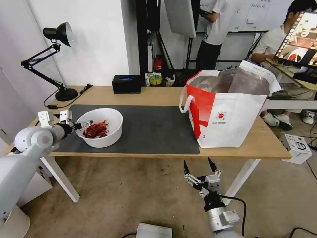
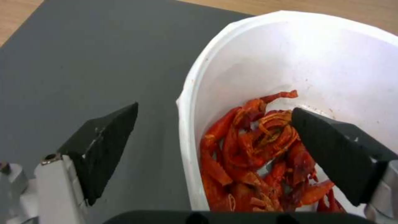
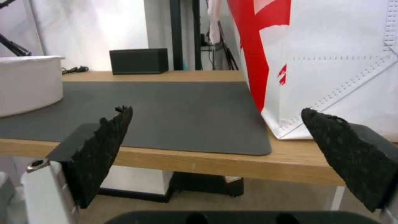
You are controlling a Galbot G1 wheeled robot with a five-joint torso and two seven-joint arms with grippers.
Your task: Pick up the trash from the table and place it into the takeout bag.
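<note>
I have my left claw [image 2: 213,124] wide open with 1 finger [image 2: 104,146] outside the bowl [image 2: 290,62] wall and 1 inside, ready to pinch it, while my right claw [image 1: 199,168] waits open in front of the table [image 1: 165,96], near the bag [image 1: 231,109].

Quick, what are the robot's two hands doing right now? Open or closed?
Left hand: open, fingers either side of the white bowl's rim, holding nothing.
Right hand: open and empty, in front of the table edge.
</note>
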